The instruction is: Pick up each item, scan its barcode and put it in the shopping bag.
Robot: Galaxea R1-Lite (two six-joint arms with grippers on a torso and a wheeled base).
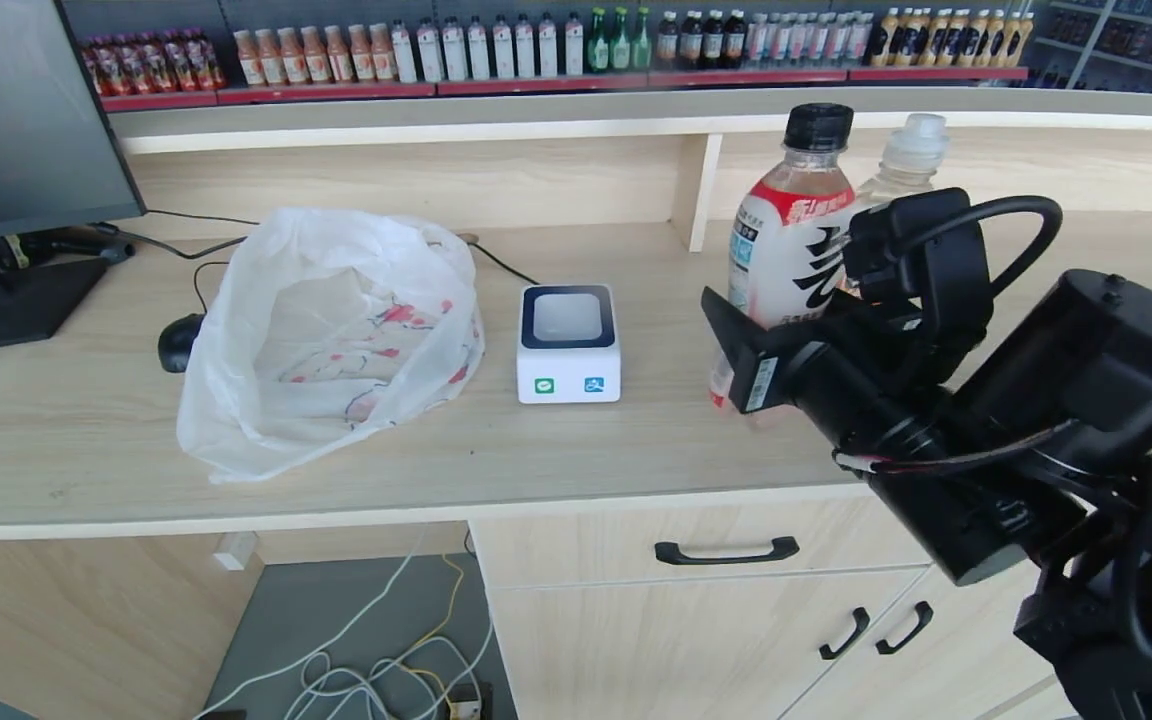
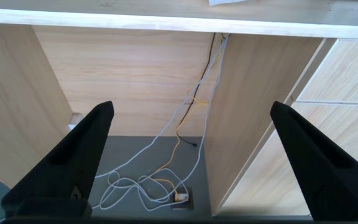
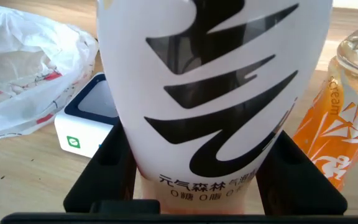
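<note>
The black-capped bottle stands toward the right end of the counter, about midway between its front edge and the raised back ledge. It is upright, with its white-and-pink label facing the front. The right gripper has it low on the body, one black finger on the side nearer the scanner and the other on the far side; in the right wrist view both fingers lie against the label, so the jaws are clamped on the bottle. Whether its base rests on the wood or is just clear of it cannot be told.

A second bottle, with a white cap and an orange label, stands just behind the held one, nearer the back ledge; the two are close, though contact between them cannot be made out.

The scanner, a small white box with a dark-framed window on top, sits at the middle of the counter, near the held bottle; the shopping bag lies just beside the scanner toward the left end, white and crumpled, its mouth open upward. A black mouse lies at the bag's far side; a dark monitor fills the back left corner.

The left gripper is about level with the counter's front edge with its jaws wide apart and nothing between them, pointing into the open recess where loose cables trail on the floor.
</note>
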